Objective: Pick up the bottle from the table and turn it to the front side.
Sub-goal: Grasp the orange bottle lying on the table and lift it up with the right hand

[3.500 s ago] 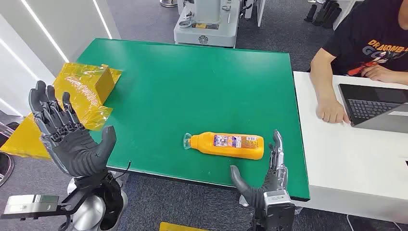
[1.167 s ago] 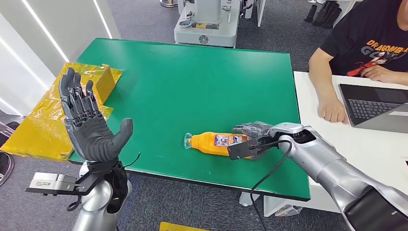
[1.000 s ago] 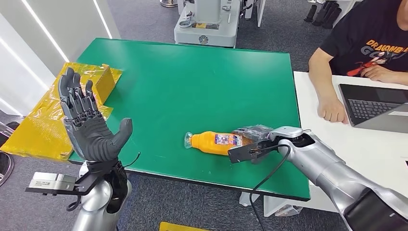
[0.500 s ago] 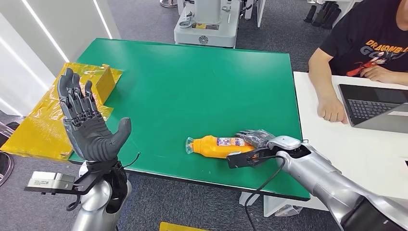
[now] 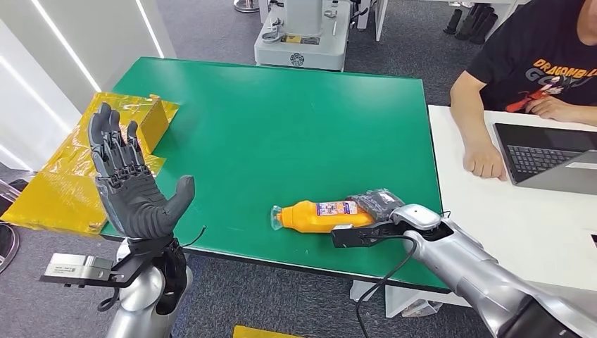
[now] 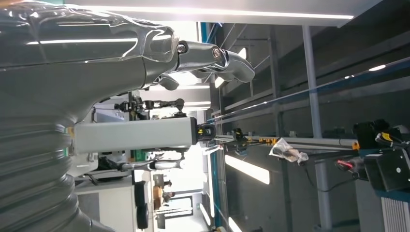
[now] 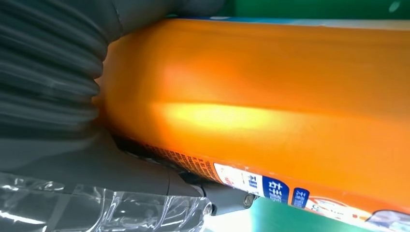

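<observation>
Wrapped around the base end of the orange bottle [image 5: 325, 215] lying on its side near the front edge of the green table [image 5: 281, 120]: the right hand [image 5: 376, 208], fingers draped over the far side and thumb seemingly under the near side (the right wrist view bears this out, with orange plastic pressed right up against the palm). Clamped on the bottle, then, with the clear cap pointing away from the hand toward the table's middle and the printed label just ahead of the fingers. Best done by keeping the squeeze firm and even before any lift, raising only clear of the surface, then rolling the wrist so the label's front face comes up, without letting the smooth round body slip or swing. Raised off to the side and well apart from the bottle: the left hand [image 5: 130, 186], palm forward, fingers spread and holding nothing. Beyond that hand, a yellow box [image 5: 151, 120] on crinkled yellow wrapping [image 5: 63, 186]. On the right hand's outer side, a white desk [image 5: 514, 225] with a laptop [image 5: 545, 151] and a seated person's forearm [image 5: 475, 130], near but outside the likely path. Nothing between hand and bottle to hinder the turn.
</observation>
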